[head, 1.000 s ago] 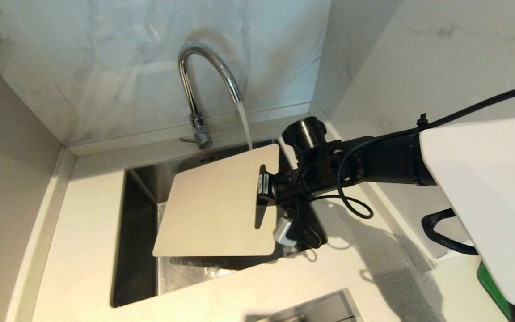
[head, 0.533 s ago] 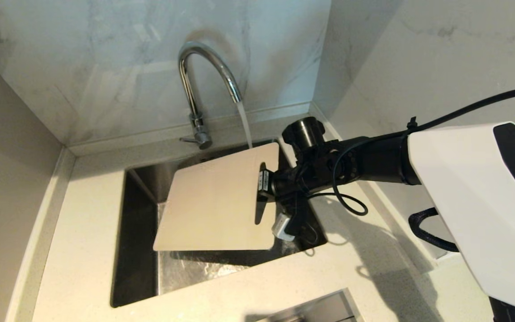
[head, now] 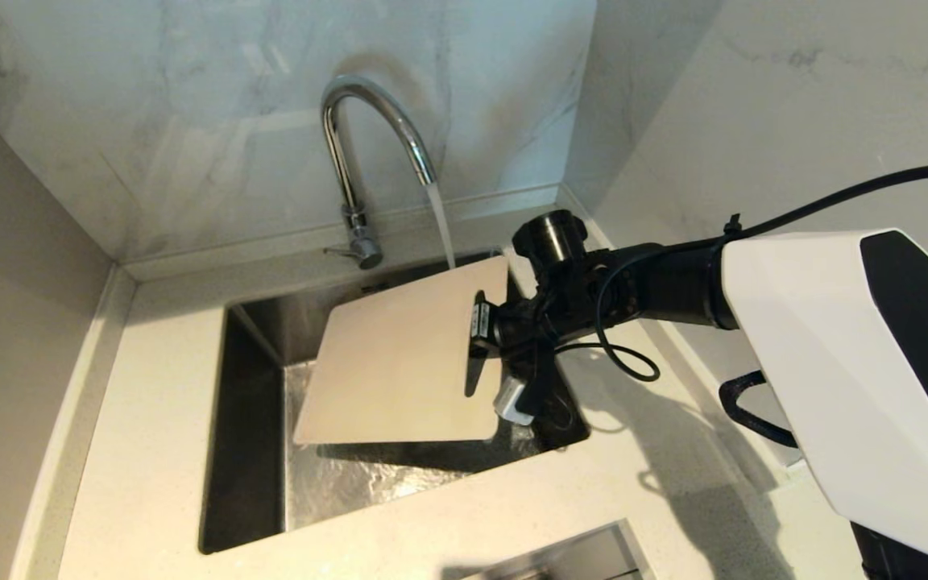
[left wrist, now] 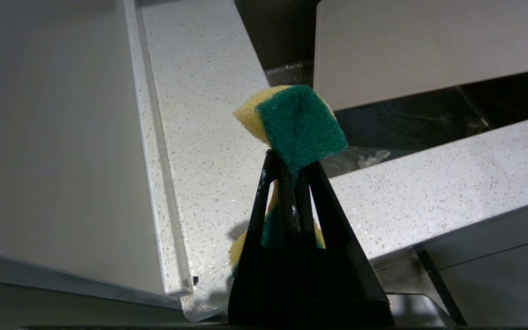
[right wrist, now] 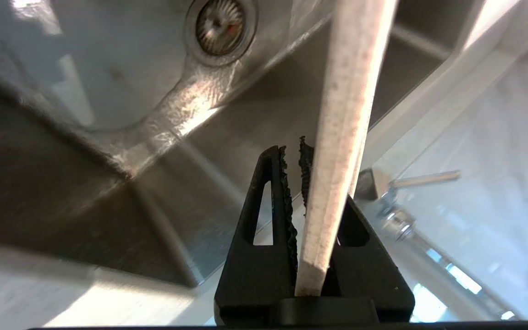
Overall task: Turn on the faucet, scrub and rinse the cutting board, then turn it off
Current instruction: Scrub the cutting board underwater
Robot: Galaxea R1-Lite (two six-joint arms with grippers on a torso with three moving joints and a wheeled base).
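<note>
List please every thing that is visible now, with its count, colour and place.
faucet: one, chrome, behind the sink, water running
cutting board: one, cream-white, held tilted over the sink
sink: one, steel, set in the counter
drain: one, metal, in the sink bottom
counter: one, speckled cream, around the sink
sponge: one, yellow and green, in the left gripper
left gripper: one, black, shut on the sponge, above the counter
right gripper: one, black, shut on the cutting board's edge, over the sink
</note>
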